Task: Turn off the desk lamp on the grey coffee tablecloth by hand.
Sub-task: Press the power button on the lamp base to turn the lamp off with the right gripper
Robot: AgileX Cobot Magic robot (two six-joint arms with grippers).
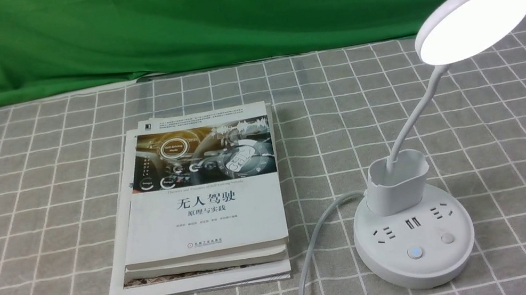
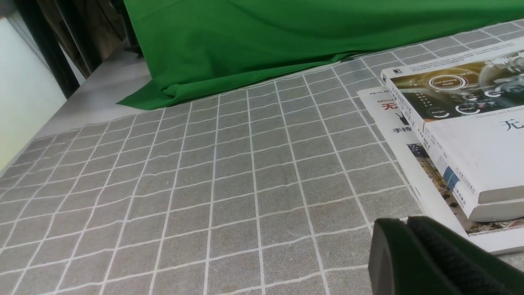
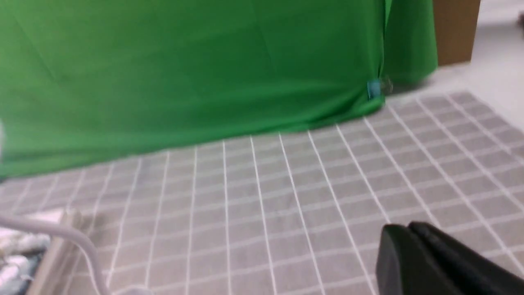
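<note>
Green cloth (image 1: 217,9) hangs behind the grey coffee tablecloth (image 1: 19,174). From the front, the desk lamp (image 1: 414,239) stands at the robot's right near the front edge, its disc head (image 1: 474,19) lit, with a stack of books (image 1: 203,206) near it on the left and its cable (image 1: 309,258) trailing toward the near edge; neither gripper shows here. The base carries a blue-lit button (image 1: 414,252) and a plain button (image 1: 447,237). I cannot tell which governs the light, so pressing the wrong one is the first hazard. From the left wrist, the left gripper (image 2: 403,223) has its jaws pressed together, empty, over bare cloth near the books. From the right wrist, which is blurred, the right gripper (image 3: 403,229) looks clenched and empty too, with the lamp's base out of frame. A slanted push would likely skid the base over the cloth, or clip the pen cup (image 1: 398,183) and tip the lamp.
</note>
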